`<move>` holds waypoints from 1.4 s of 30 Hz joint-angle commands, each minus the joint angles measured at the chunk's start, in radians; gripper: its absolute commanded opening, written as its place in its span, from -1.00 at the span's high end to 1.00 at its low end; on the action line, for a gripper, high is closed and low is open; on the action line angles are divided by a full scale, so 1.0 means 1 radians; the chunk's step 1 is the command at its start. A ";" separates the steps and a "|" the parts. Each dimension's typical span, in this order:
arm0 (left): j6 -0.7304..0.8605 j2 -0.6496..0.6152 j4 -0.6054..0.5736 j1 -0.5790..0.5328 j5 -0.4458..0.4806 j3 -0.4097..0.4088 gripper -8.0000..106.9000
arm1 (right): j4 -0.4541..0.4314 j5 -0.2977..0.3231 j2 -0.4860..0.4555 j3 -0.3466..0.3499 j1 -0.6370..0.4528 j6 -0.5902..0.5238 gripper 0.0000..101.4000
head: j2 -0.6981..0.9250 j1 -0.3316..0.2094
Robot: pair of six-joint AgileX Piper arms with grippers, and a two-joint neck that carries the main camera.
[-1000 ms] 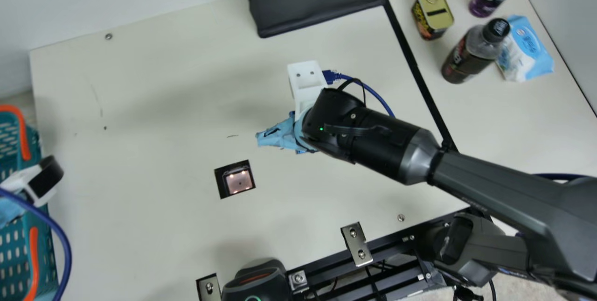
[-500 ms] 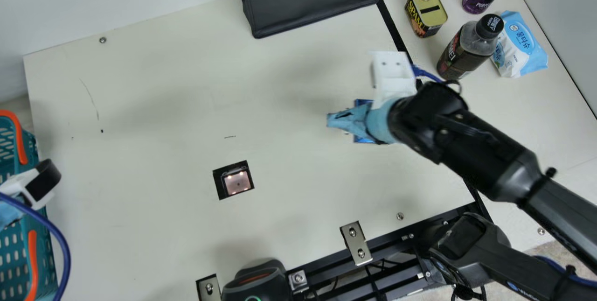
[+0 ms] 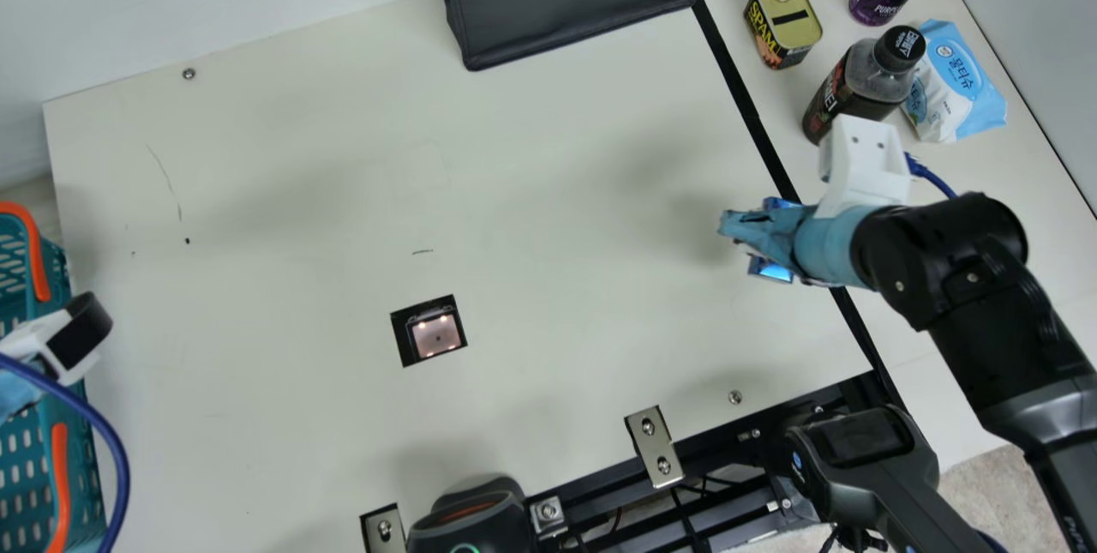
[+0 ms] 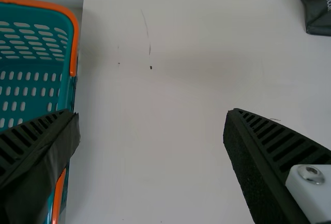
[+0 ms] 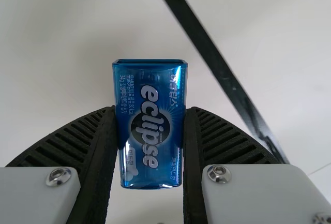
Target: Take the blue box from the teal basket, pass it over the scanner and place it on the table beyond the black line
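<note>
In the main view, the teal basket [image 3: 82,459] and wide, empty left gripper [image 4: 151,114] lie toward the scanner's [image 3: 437,336] nine o'clock. The right gripper [image 5: 152,109] pinches the blue box [image 5: 150,146] near the black line [image 3: 739,90]; best carry it toward four o'clock, fully across, lower until it touches, then release. The bottle [image 3: 861,90] and wipes pack [image 3: 964,90], toward one and two o'clock, could be knocked.

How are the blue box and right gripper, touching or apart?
Touching. The right wrist view shows the fingers of the right gripper against opposite sides of the blue box.
</note>
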 commanded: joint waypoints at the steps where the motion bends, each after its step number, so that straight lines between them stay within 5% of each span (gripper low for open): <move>1: 0.000 0.000 0.000 0.000 0.000 0.000 -0.71 | 0.018 -0.009 0.001 0.004 -0.158 -0.118 1.00 | -0.002 -0.029; 20: 0.000 0.000 0.000 0.000 0.000 0.000 -0.71 | 0.164 -0.171 0.186 -0.039 -0.664 -0.822 1.00 | -0.002 -0.029; 31: 0.000 0.000 0.000 0.000 0.000 0.000 -0.71 | 0.251 -0.257 0.299 -0.051 -0.746 -1.186 1.00 | -0.002 -0.029; 42: 0.000 0.000 0.000 0.000 0.000 0.000 -0.71 | 0.321 -0.314 0.405 -0.057 -0.761 -1.402 1.00 | -0.002 -0.029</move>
